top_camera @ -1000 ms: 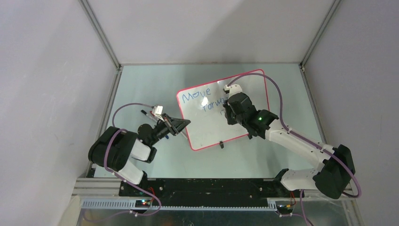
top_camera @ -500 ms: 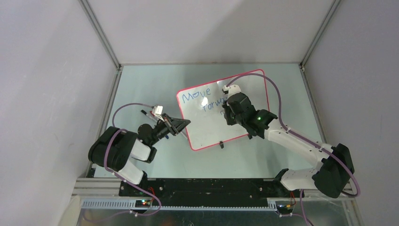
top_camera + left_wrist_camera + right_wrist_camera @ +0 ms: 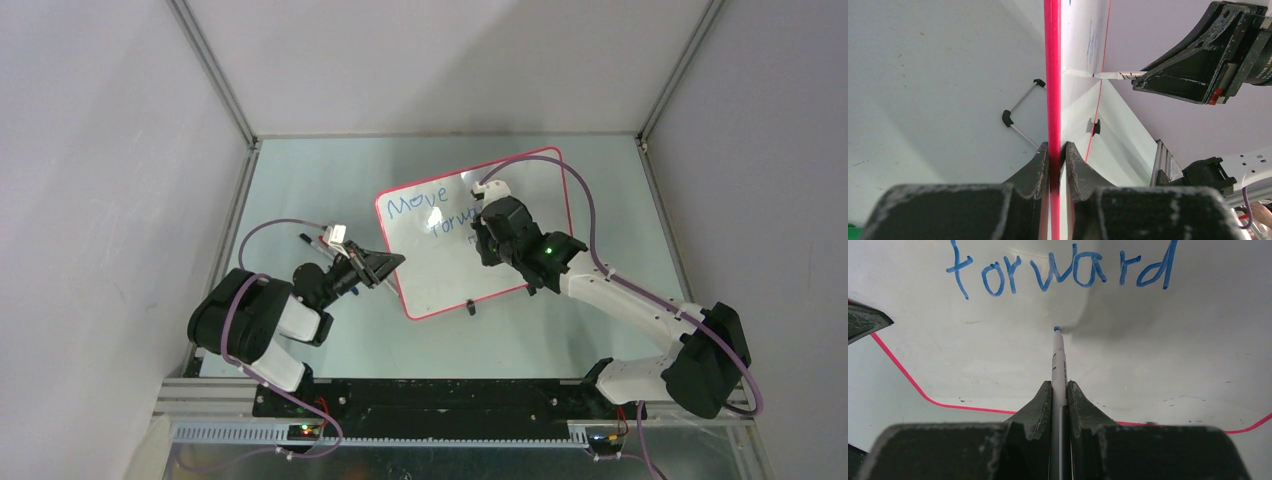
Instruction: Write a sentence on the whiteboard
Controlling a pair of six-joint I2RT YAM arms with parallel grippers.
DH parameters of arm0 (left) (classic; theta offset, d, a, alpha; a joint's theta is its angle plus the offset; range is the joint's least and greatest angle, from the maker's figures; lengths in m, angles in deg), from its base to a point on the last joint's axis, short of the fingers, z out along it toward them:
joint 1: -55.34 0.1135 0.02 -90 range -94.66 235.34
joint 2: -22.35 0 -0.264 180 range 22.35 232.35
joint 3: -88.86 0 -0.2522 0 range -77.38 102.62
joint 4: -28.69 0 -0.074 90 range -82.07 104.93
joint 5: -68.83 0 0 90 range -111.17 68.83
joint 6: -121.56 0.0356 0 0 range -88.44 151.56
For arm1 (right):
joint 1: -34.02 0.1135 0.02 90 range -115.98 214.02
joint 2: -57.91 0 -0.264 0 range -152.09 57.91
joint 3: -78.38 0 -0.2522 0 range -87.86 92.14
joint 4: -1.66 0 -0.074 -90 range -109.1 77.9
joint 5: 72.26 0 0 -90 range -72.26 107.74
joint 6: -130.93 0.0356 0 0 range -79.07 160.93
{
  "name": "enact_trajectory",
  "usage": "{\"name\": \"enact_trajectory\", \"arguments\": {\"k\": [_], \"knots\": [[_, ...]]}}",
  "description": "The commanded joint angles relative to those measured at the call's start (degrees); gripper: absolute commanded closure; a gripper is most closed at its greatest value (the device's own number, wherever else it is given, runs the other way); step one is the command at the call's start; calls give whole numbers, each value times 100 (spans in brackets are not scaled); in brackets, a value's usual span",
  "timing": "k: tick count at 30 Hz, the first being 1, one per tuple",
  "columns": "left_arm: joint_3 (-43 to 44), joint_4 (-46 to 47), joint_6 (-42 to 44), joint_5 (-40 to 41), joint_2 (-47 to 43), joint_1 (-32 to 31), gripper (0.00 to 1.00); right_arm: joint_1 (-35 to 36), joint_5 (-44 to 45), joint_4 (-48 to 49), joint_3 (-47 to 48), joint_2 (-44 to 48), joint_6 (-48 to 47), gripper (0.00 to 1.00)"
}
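Scene: Two robot arms work over a pale green table, seen from above, with the whiteboard held at an angle in the centre of the frame.
Whiteboard: It is tilted up off the table, red-pink frame all round, with one black clip foot showing on its lower edge.
Left claw: The left gripper is clamped on the board's left-hand edge, one finger on each side of the red frame. This looks like a bracing hold, so that the board does not slide under the pen.
Right claw: The right gripper is closed tight on a slim white marker, which runs straight out between the fingers like an extension of the arm.
Marker: Its blue tip meets the glossy surface in the centre of the wrist view, just below the written line. In the left wrist view, the tip also appears to touch the board.
Sentence: The sentence so far reads "Move" at the board's upper left and "forward" one step lower and to the right, in blue.
Stage: Judging by the tip's place beneath "forward", a third line is about to begin; no stroke of it shows.
Risk: A loose hold on the frame could let the board turn and skew the letters.
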Motion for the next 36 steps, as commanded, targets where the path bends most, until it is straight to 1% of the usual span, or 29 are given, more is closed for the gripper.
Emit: {"name": "enact_trajectory", "arguments": {"k": [1, 7, 36], "knots": [[88, 139, 307, 79, -50, -74, 100, -43, 70, 47, 224, -77, -33, 100], [80, 142, 307, 80, -62, -70, 100, -15, 107, -116, 200, -140, 47, 100], [60, 148, 311, 89, -101, -72, 100, 218, 225, -255, -387, 140, 273, 100]]}}
